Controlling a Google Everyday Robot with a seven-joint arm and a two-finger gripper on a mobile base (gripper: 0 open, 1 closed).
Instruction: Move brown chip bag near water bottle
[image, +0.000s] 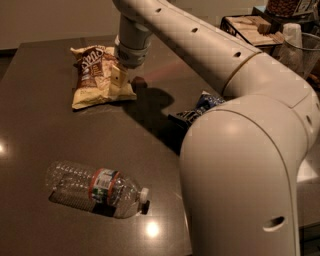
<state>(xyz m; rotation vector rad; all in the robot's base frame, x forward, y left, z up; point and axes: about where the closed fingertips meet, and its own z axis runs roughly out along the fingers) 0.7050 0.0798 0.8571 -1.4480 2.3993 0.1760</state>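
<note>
**Seat the grasp on the bag's right edge before you lift**

The gripper (127, 81) hangs at the far side of the worktop (35, 135), right over the right-hand edge of the brown chip bag (95, 75). The fingers (117, 80) look spread apart and hold nothing. The pale one shows against the bag's lower right part. The darker shape just off the bag's edge seems to be its partner, though shadow makes that hard to confirm.

So the bag's right margin appears to sit in the gap, with most of the bag lying flat to the left of the fingers. Whether the tips touch the foil cannot be read from here, but they are still above the worktop.

To do this step well, come down until the crinkled edge is properly between the pads, then close gently. A thin pinch on foil is likely to slip, so take a good fold of it. Lift only enough to clear the surface.

The water bottle (95, 187) lies on its side near the front, well apart from the bag, cap pointing right. Plan a carry toward you and set the bag down just beside it without nudging it, since it may roll. The dark blue bag (200, 107) sits off to the right, partly behind the arm, and should be out of your path.
</note>
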